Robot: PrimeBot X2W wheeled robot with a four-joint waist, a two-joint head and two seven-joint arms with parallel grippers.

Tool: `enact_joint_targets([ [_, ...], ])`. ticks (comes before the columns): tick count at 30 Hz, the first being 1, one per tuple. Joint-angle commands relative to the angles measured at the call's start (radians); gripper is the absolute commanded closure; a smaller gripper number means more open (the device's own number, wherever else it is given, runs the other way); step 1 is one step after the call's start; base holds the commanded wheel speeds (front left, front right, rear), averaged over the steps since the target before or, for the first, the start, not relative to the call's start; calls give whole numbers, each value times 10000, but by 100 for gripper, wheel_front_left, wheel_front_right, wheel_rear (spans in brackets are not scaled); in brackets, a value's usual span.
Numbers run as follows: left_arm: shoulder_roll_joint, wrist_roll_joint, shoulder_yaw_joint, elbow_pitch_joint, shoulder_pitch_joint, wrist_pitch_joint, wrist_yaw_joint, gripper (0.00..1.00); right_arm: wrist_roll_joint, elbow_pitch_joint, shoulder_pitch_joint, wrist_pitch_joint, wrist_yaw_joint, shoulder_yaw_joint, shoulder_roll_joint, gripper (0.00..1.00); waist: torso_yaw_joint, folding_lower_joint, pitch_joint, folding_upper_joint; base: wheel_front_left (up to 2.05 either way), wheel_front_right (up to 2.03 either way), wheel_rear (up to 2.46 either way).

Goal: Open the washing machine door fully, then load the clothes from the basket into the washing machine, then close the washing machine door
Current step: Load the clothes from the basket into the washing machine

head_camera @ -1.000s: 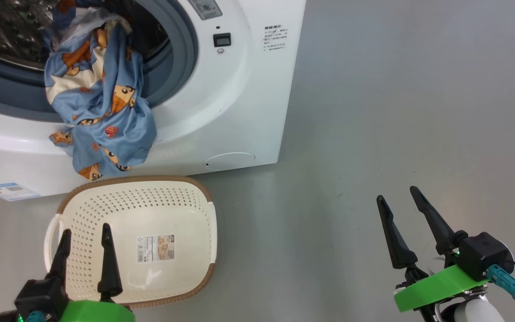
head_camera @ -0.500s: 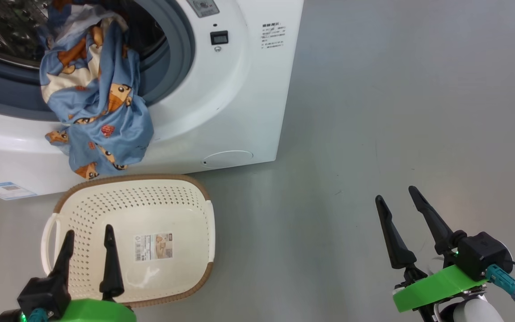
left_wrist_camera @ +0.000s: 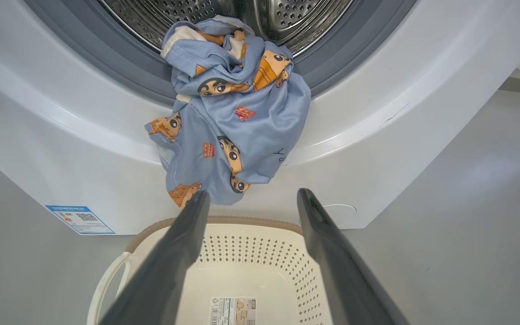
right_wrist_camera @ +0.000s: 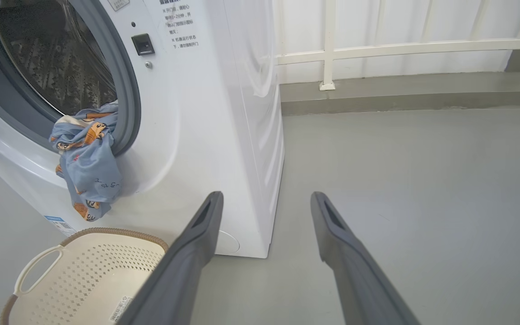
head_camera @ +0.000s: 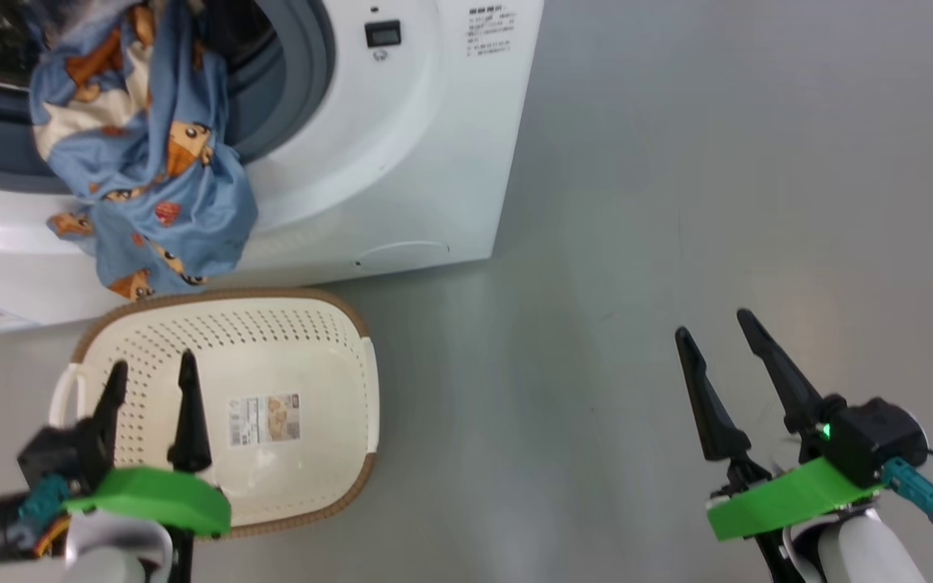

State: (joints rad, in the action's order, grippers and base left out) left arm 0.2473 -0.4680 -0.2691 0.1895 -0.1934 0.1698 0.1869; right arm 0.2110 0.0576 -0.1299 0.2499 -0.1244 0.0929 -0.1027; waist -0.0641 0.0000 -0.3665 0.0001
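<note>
Grey floor (head_camera: 677, 202) runs back to a white railing (right_wrist_camera: 377, 45) at the top of the right wrist view. The washing machine (head_camera: 402, 162) fills the upper left of the head view, its mouth uncovered and its steel drum (left_wrist_camera: 287, 18) visible behind the grey gasket (left_wrist_camera: 129, 76). The clothes (head_camera: 142, 178), blue printed fabric, are bunched on the lower lip of the opening. Part lies inside the drum; the rest drapes over the gasket and down the white front, ending just above the basket (head_camera: 321, 421). Probably waiting to be pulled out; lying like this it would foul the door seal. The basket sits on the floor close against the machine, label showing, with no cloth inside. The left gripper (head_camera: 152, 363), lower left over the basket, has its fingers spread wide with nothing between them and points toward the hanging fabric. The right gripper (head_camera: 712, 324), lower right and well apart, is equally wide and holds nothing. Judgement: unloading is still to be done; pull the overhang out into the basket.
</note>
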Motion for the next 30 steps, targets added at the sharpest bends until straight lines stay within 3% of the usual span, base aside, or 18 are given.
enact_joint_targets([
  [1, 204, -130, 391, 106, -557, 58, -165, 0, -33, -315, -244, 118, -63, 325, -55, 0, -91, 0, -397, -1, 0, 0, 0],
  [10, 266, -456, 710, 1959, -2395, 352, -671, 0, 118, -441, -836, 118, -63, 439, -33, 0, -502, 0, -1438, -1, 0, 0, 0],
  [20, 716, -715, 1055, 3686, -4496, 439, -1204, 0, 256, -522, -1348, 118, -63, 517, 41, 0, -868, 0, -2316, -1, 0, 0, 0],
  [30, 1255, -640, 1311, 4876, -5875, 340, -860, 0, 354, -468, -1687, 118, -63, 699, 133, 0, -1071, 0, -2815, -1, 0, 0, 0],
])
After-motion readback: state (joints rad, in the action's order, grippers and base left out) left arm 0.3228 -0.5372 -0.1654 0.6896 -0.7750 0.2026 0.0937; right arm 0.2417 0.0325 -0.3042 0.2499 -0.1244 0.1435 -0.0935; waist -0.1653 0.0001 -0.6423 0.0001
